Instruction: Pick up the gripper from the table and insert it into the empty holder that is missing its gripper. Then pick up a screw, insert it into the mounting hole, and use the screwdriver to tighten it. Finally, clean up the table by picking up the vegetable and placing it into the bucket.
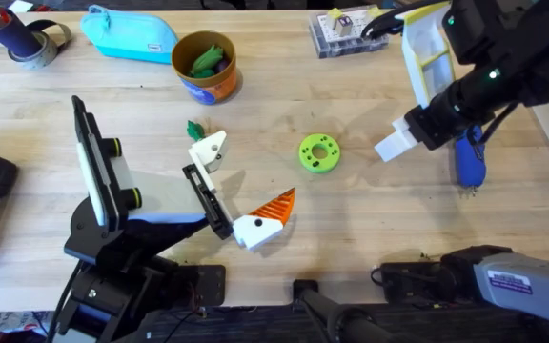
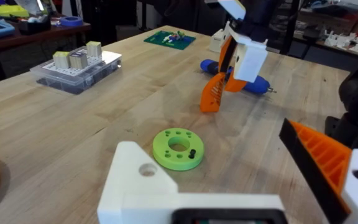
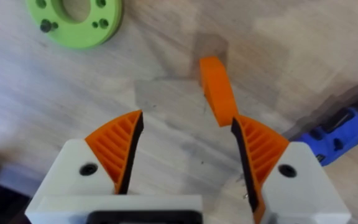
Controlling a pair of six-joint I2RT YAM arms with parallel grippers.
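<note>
In the right wrist view my right gripper (image 3: 188, 124) is open, with bare table between its orange pads. The gripper (image 3: 217, 87), a long orange tapered piece, stands on the table beyond the fingers, not touching them. In the left wrist view it (image 2: 213, 93) stands on its wide end, narrow tip up. My left gripper (image 1: 246, 181) stands wide open; one side is the empty holder (image 1: 208, 151) with its round hole (image 2: 146, 169), the other an orange wedge (image 1: 276, 204). The blue screwdriver (image 1: 470, 157) lies by the right arm. The vegetable (image 1: 195, 129) lies near the bucket (image 1: 205, 67).
A bright green disc (image 1: 319, 152) with a dark screw (image 2: 192, 151) on it lies mid-table. A clear parts box (image 1: 346, 33) and a white tray (image 1: 427, 52) stand at the back right. A light blue pouch (image 1: 130, 33) and a tape roll (image 1: 31, 43) are at the back left.
</note>
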